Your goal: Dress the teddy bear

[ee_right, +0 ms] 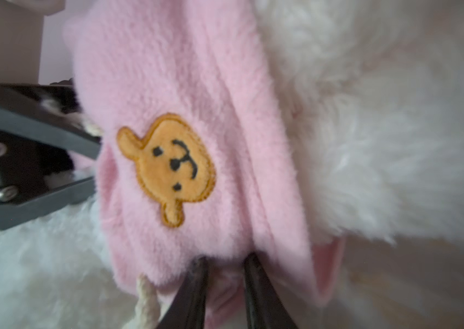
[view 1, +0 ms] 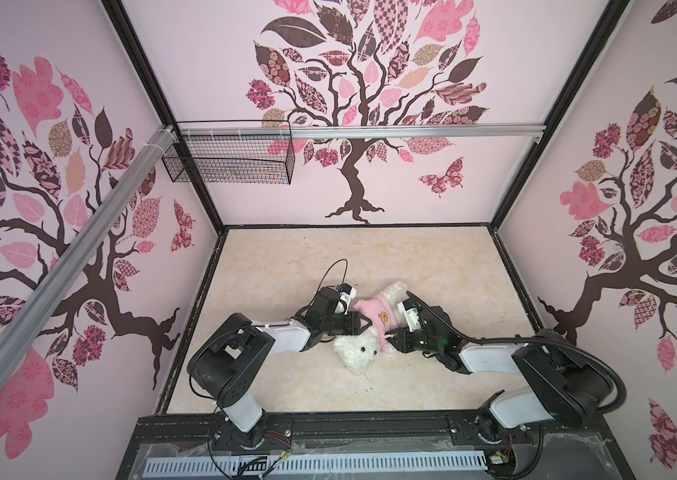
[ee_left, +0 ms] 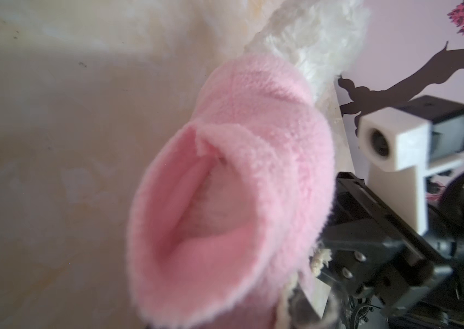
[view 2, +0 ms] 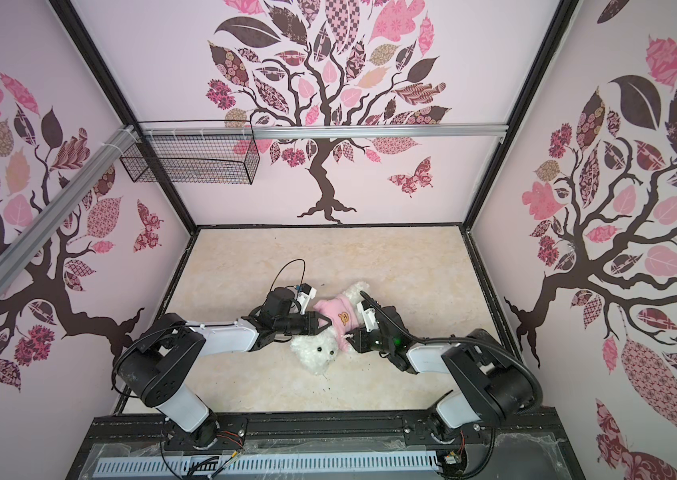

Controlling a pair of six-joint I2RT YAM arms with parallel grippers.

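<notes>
The white curly teddy bear (view 1: 359,351) (view 2: 318,351) lies on its back mid-table, head toward the front edge. A pink shirt (view 1: 376,316) (view 2: 338,318) with an orange bear-face patch (ee_right: 168,168) covers its torso. My left gripper (view 1: 363,322) (ee_right: 95,168) is closing on the shirt's edge at the bear's side, its own wrist view filled by a pink cloth opening (ee_left: 239,171). On the opposite side my right gripper (view 1: 390,336) (ee_right: 226,265) is part open and opening at a fold of the shirt, pink cloth between its dark fingers (ee_right: 199,273). White fur (ee_right: 381,142) shows beyond the shirt.
A black wire basket (view 1: 228,158) hangs from the rail on the rear wall, well above the table. Patterned walls and a black frame enclose the beige tabletop (view 1: 432,266) on three sides. A black rail (view 1: 370,428) with both arm bases runs along the front.
</notes>
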